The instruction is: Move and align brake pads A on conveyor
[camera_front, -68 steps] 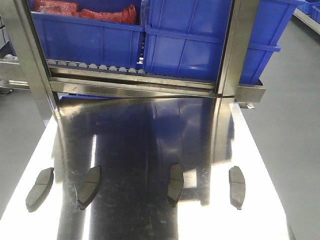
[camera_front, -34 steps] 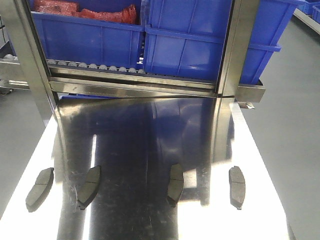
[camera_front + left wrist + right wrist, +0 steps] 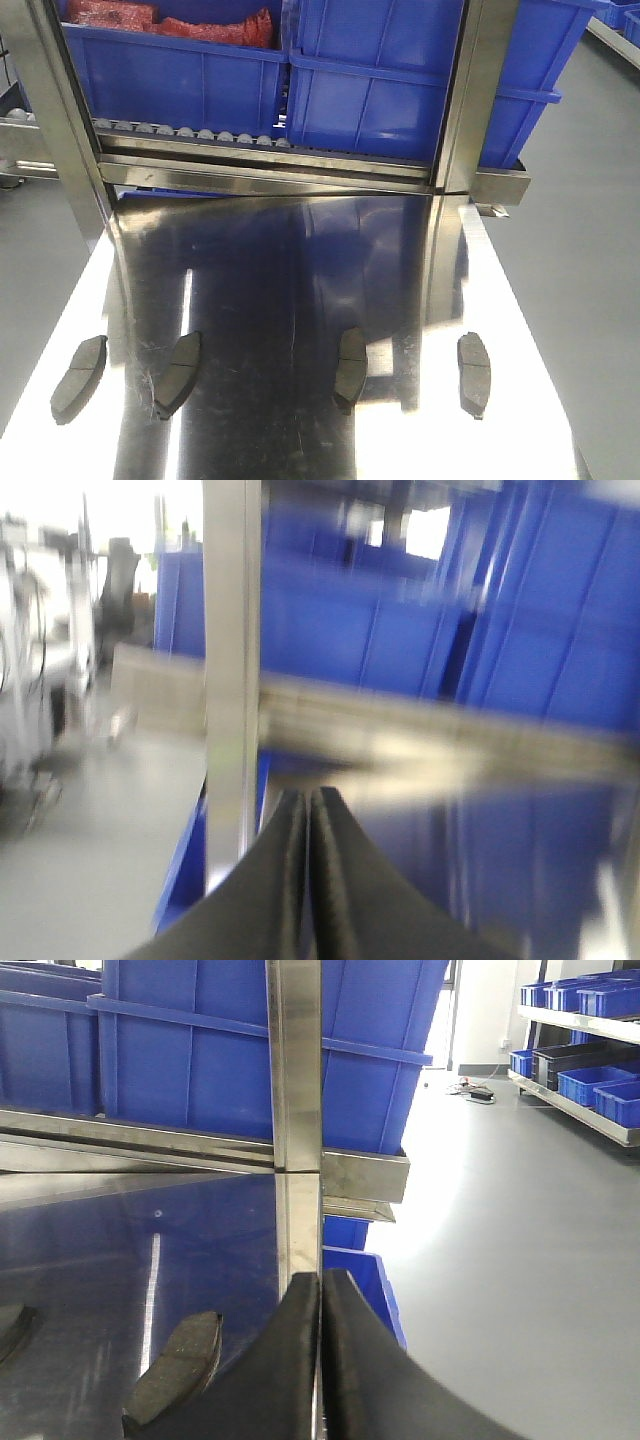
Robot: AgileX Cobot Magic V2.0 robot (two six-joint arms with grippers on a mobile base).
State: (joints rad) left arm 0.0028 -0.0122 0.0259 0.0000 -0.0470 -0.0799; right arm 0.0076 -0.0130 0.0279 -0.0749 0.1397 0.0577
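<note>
We see a steel table (image 3: pixel 300 270) fronting blue bins (image 3: pixel 400 90). Four pads (image 3: pixel 351 368) lie on it in a loose row near its front edge, well apart. The left gripper (image 3: pixel 308 815) and right gripper (image 3: pixel 321 1295) each have fingers pressed together, holding nothing.
</note>
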